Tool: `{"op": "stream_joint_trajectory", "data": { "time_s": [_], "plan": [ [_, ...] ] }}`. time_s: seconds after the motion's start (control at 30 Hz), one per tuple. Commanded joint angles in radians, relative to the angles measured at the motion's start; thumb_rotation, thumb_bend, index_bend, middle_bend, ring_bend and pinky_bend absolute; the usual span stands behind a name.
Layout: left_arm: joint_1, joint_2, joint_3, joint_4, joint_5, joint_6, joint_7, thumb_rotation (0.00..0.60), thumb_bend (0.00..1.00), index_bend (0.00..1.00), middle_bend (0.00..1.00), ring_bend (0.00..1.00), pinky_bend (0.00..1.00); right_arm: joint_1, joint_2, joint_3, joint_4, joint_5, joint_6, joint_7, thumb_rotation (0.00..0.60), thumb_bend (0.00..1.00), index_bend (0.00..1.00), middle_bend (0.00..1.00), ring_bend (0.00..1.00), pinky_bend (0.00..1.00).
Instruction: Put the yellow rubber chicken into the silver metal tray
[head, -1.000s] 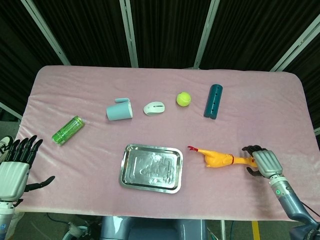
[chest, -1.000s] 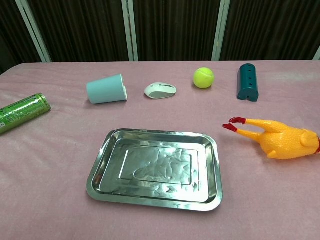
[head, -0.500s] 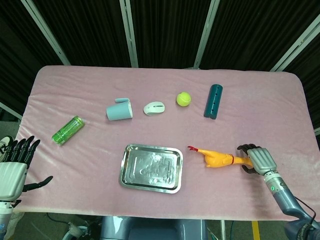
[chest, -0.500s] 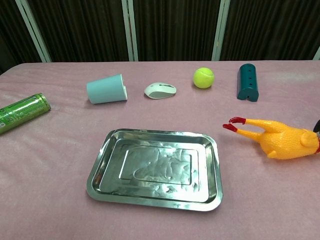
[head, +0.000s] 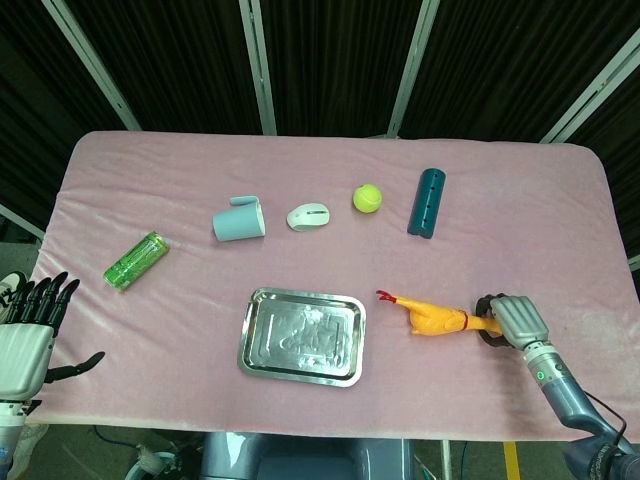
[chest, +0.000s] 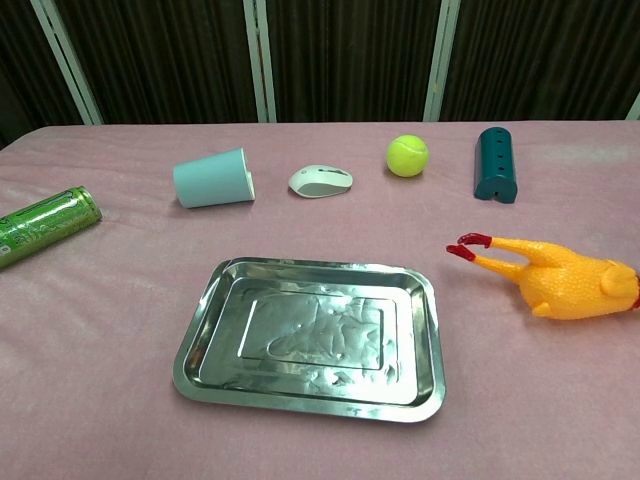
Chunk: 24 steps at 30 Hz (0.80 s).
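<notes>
The head view looks steeply down from high on the near side, taking in the whole pink table (head: 520, 220) out to the dark curtain at the far edge. The chest view sits lower and closer, facing far across the table's middle. Both share the silver tray (head: 253, 322) (chest: 196, 335) and tennis ball (head: 367, 197) (chest: 407, 155).

Left robot hand (head: 28, 335) fingers spread; right robot hand (head: 508, 320) curled.

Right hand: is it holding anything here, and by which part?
The right hand is closed around the chicken at its head end. The left hand holds nothing.
</notes>
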Motion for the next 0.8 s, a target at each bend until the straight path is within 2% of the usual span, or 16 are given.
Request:
{"op": "stream_joint_trajectory", "data": {
  "time_s": [0.03, 0.23, 0.43, 0.57, 0.8],
  "plan": [
    [0.0, 0.0, 0.0, 0.001, 0.001, 0.0, -0.001, 0.6, 0.0, 0.0, 0.0, 0.0, 0.0, 0.001, -0.005, 0.002, 0.008, -0.006, 0.012, 0.017, 0.6, 0.48, 0.6, 0.51, 0.47, 0.58],
    [-0.001, 0.002, 0.0, 0.0, 0.004, 0.001, -0.002, 0.6, 0.0, 0.0, 0.0, 0.0, 0.0, 0.002, -0.006, 0.003, 0.022, -0.03, 0.048, 0.066, 0.6, 0.65, 0.75, 0.62, 0.58, 0.7],
    [-0.009, 0.002, 0.001, 0.002, 0.011, -0.01, -0.002, 0.6, 0.0, 0.0, 0.0, 0.0, 0.0, 0.003, -0.001, -0.003, 0.03, -0.058, 0.076, 0.131, 0.6, 0.79, 0.9, 0.72, 0.69, 0.8],
    [-0.019, 0.004, 0.001, 0.002, 0.02, -0.02, -0.006, 0.6, 0.0, 0.0, 0.0, 0.0, 0.0, 0.007, 0.012, -0.015, 0.027, -0.084, 0.088, 0.194, 0.6, 0.83, 0.95, 0.76, 0.73, 0.84],
    [-0.06, 0.019, -0.003, -0.011, 0.042, -0.07, -0.028, 0.6, 0.0, 0.0, 0.0, 0.0, 0.0, 0.018, 0.083, -0.045, -0.025, -0.141, 0.107, 0.402, 0.6, 0.89, 1.0, 0.79, 0.76, 0.87]
  ]
}}
